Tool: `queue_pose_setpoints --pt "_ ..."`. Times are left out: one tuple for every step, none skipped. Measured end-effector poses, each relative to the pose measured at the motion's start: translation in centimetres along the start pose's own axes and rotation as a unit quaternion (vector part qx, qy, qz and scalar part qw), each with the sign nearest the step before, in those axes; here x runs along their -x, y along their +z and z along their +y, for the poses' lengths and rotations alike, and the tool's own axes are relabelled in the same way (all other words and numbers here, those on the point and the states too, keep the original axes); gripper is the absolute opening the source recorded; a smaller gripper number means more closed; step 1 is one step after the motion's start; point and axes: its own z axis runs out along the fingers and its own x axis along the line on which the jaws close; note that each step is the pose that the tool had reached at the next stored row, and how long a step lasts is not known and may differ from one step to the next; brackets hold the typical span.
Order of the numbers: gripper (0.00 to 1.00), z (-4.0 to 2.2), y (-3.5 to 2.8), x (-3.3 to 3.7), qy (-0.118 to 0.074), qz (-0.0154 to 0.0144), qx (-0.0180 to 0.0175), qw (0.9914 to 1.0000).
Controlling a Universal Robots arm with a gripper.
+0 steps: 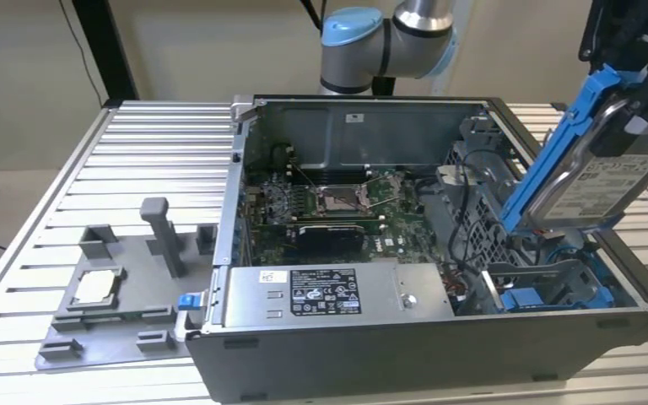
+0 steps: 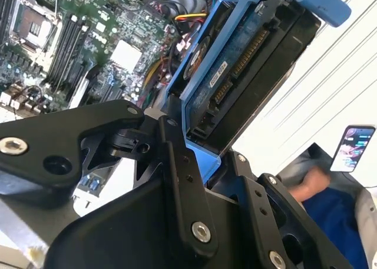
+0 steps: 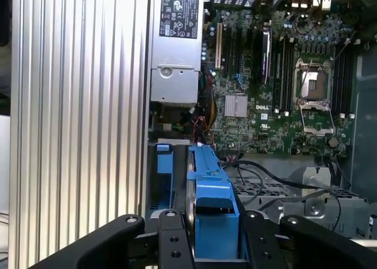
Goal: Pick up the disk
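One disk [image 1: 596,181], flat grey metal with a white label in a blue plastic bracket, hangs tilted at the exterior view's right, lifted above the open computer case [image 1: 414,337]. One black gripper [image 3: 213,233] pinches its blue edge. One ribbed metal table [image 1: 132,160]. The gripper's upper part is cut off by the frame edge.

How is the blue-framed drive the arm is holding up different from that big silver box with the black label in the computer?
The disk is lifted above the open case, tilted steeply on edge, clamped in the gripper; the silver box lies flat inside the case, along its front wall. The disk wears a blue plastic bracket and a white label; the box has no bracket and a black label. The disk looks slimmer, the box longer and bulkier. Both are rectangular silver-grey metal parts.
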Motion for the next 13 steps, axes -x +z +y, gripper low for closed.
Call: queue_pose_setpoints --pt "0.0 -0.03 0.03 -0.08 0.0 -0.0006 0.0 1.0" --pt "0.0 -0.08 0.05 -0.18 0.0 -0.001 0.0 1.0" --pt "0.0 -0.12 0.06 -0.26 0.0 -0.0012 0.0 1.0" --pt "0.0 -0.18 0.08 -0.35 0.0 -0.0015 0.0 1.0" --pt "0.0 -0.26 0.1 -0.49 0.0 -0.002 0.0 1.0" --pt "0.0 -0.32 0.12 -0.61 0.0 -0.0024 -0.0001 1.0" --pt "0.0 -0.38 0.14 -0.74 0.0 -0.0026 -0.0001 1.0" --pt "0.0 -0.44 0.17 -0.85 0.0 -0.0027 -0.0001 1.0" --pt "0.0 -0.5 0.21 -0.95 0.0 -0.0028 -0.0001 1.0" --pt "0.0 -0.55 0.24 -1.02 0.0 -0.0028 -0.0001 1.0" --pt "0.0 -0.59 0.3 -1.08 0.0 -0.0029 -0.0001 1.0" --pt "0.0 -0.62 0.37 -1.11 0.0 -0.003 -0.0001 1.0" --pt "0.0 -0.65 0.42 -1.14 0.0 -0.0029 -0.0001 1.0"
